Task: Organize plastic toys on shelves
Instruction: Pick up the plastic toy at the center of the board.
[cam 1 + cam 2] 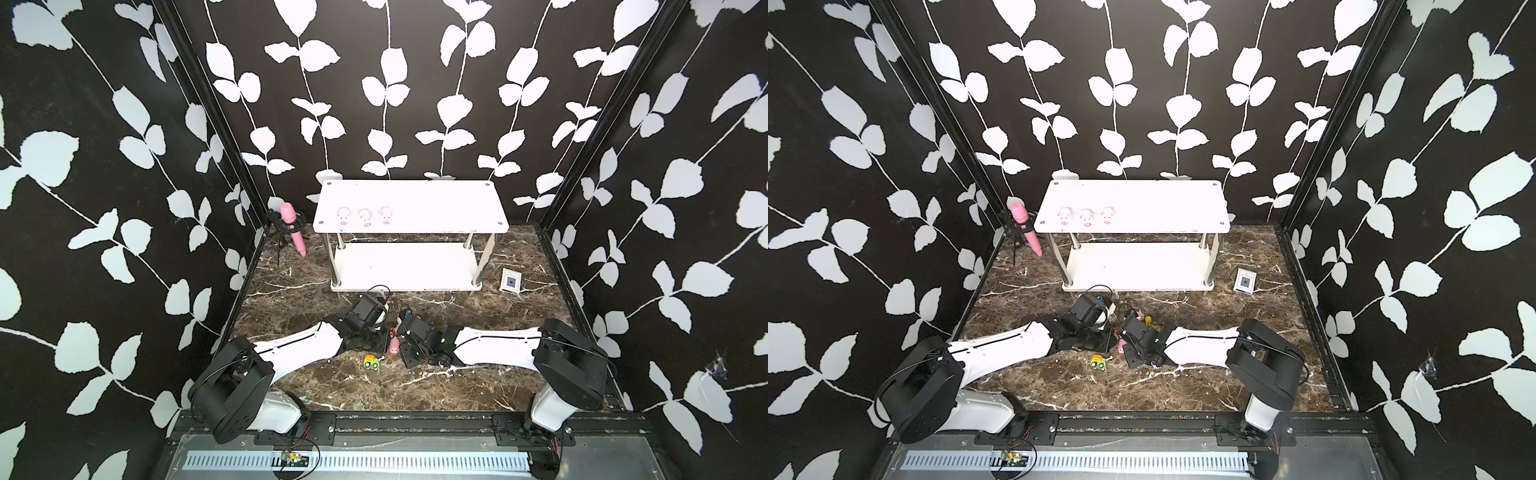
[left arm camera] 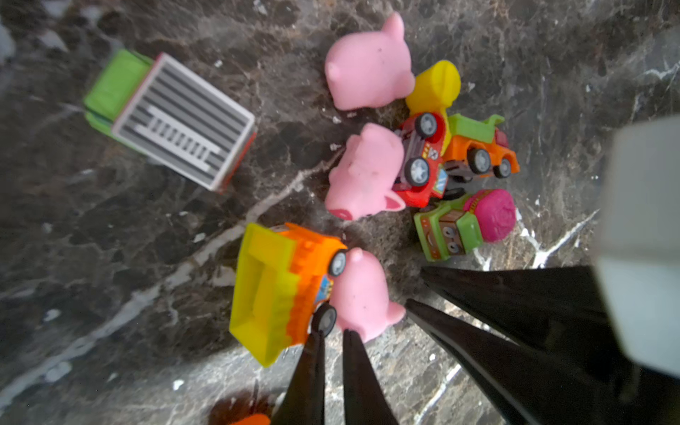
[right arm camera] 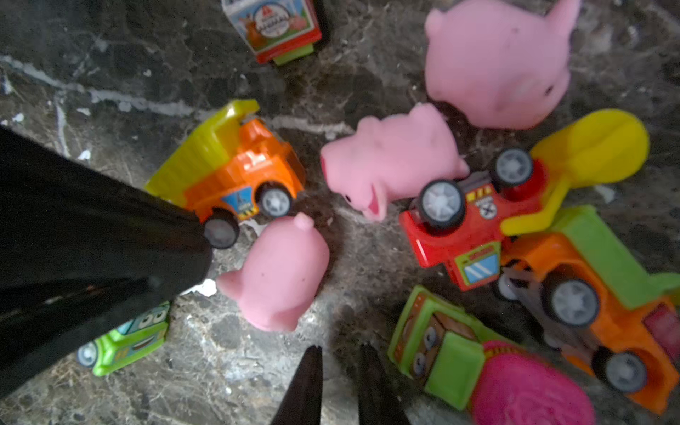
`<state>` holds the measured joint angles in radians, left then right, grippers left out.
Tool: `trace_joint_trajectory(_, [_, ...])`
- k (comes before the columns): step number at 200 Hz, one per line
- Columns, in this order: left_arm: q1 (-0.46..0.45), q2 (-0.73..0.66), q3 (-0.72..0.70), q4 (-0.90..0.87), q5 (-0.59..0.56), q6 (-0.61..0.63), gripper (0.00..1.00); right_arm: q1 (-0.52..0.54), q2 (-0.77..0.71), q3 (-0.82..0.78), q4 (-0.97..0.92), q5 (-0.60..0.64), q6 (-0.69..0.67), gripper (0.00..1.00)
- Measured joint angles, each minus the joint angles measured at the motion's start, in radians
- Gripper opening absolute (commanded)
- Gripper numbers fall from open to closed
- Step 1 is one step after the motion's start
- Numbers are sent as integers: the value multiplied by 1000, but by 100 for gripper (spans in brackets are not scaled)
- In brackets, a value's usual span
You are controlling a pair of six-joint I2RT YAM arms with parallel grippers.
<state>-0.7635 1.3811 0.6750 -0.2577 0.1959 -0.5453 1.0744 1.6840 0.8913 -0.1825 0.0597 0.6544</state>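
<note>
The tabletop [image 1: 415,386] gleams: polished dark marble look, white veins catching the light. And the shelves [image 1: 436,195], smooth white boards with a soft sheen, on posts [image 1: 485,257] of bright, mirror-shiny metal. Down in the pile, the pigs [image 2: 368,62] look matt and rubbery, faintly speckled. The dump truck [image 2: 272,290] is glossy plastic, its yellow bed slightly see-through. The red car [image 3: 441,243] is hard and shiny too, its wheels [image 3: 441,201] dull grey. The left gripper [image 2: 333,335] is black, smooth, low sheen. The card box [image 1: 510,281] looks like printed paperboard. The walls [image 1: 104,208] are flat matt.
</note>
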Motion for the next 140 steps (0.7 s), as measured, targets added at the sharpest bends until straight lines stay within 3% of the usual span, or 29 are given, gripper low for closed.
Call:
trace_joint_trajectory(68, [-5, 4, 0, -2, 2, 0, 13, 0, -14, 0, 27, -40, -6, 35])
trace_joint_trajectory(140, [-5, 11, 0, 0, 16, 7, 13, -2, -5, 5, 83, -60, 15, 35])
